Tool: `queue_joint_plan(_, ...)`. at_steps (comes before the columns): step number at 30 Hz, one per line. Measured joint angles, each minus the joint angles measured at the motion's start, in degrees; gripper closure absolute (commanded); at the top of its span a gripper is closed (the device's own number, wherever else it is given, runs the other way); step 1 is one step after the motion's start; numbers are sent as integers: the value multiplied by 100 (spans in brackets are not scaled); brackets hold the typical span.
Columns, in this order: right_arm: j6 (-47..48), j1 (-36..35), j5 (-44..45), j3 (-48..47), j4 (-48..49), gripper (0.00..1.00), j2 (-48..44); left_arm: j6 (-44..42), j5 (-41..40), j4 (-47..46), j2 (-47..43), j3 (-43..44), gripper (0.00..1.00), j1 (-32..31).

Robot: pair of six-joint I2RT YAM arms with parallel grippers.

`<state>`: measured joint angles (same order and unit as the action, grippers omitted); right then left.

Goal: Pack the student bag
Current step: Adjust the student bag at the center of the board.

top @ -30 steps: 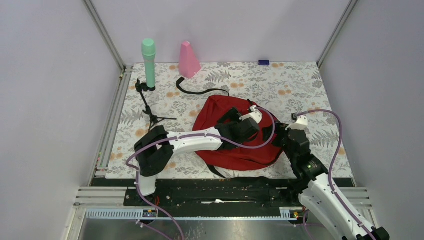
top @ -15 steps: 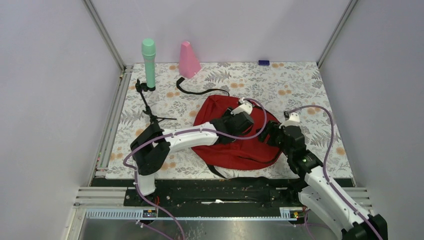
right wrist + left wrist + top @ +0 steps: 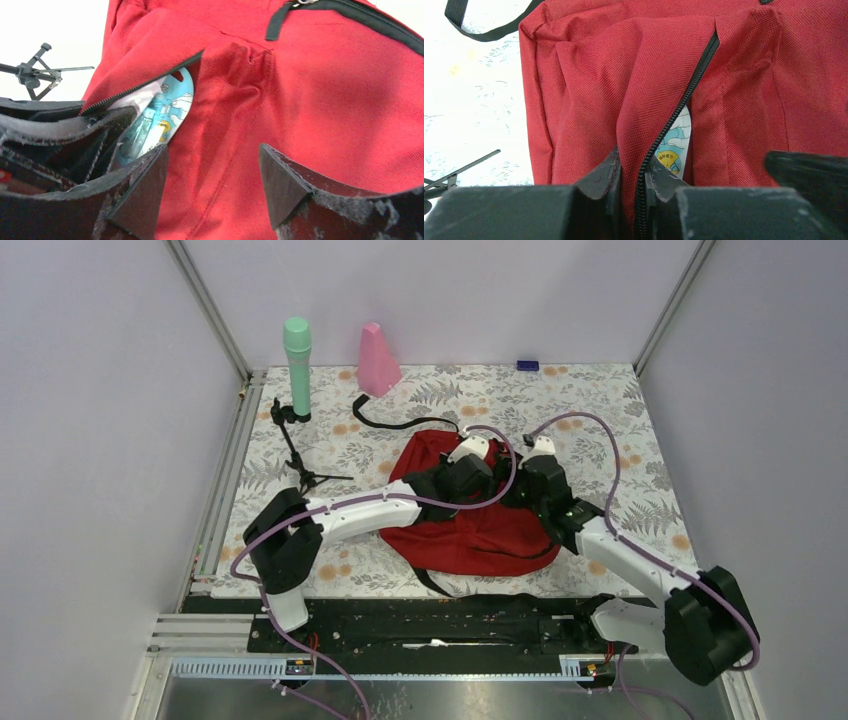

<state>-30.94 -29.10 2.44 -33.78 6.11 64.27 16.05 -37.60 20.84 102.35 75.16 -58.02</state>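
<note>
I see the student bag (image 3: 470, 535) lying mid-table on the floral table (image 3: 600, 410), its zipper (image 3: 684, 100) partly open over a printed blue item (image 3: 160, 112). My left gripper (image 3: 634, 175) is pinched tight on the bag's fabric at the zipper edge. My right gripper (image 3: 212, 187) stands wide, straddling red cloth and gripping nothing.

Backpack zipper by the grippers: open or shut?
Partly open. The red backpack's black zipper gapes, and a blue printed item shows through the gap in both wrist views.
</note>
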Motion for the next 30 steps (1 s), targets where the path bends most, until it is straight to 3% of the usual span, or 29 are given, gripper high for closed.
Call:
queue_joint_plan(12, 138, -278, 601, -839, 715, 28, 1775, 402, 153, -175, -125, -173, 92, 35)
queue_joint_plan(15, 122, -289, 726, -933, 944, 28, 1989, 551, 339, -114, -514, -356, 92, 55)
queue_joint_plan(17, 127, -321, 903, -1040, 1014, 32, 2164, 645, 400, -227, -487, -352, 92, 61)
queue_joint_plan(20, 127, -372, 1224, -1215, 1130, 43, 2538, 695, 413, -291, -306, -354, 92, 63)
queue_joint_plan(27, 164, -404, 1722, -1233, 1257, 93, 2754, 815, 389, -334, -284, -354, 94, 98)
queue_joint_plan(30, 216, -404, 1762, -1217, 1182, 99, 2577, 887, 393, -332, -284, -356, 94, 125)
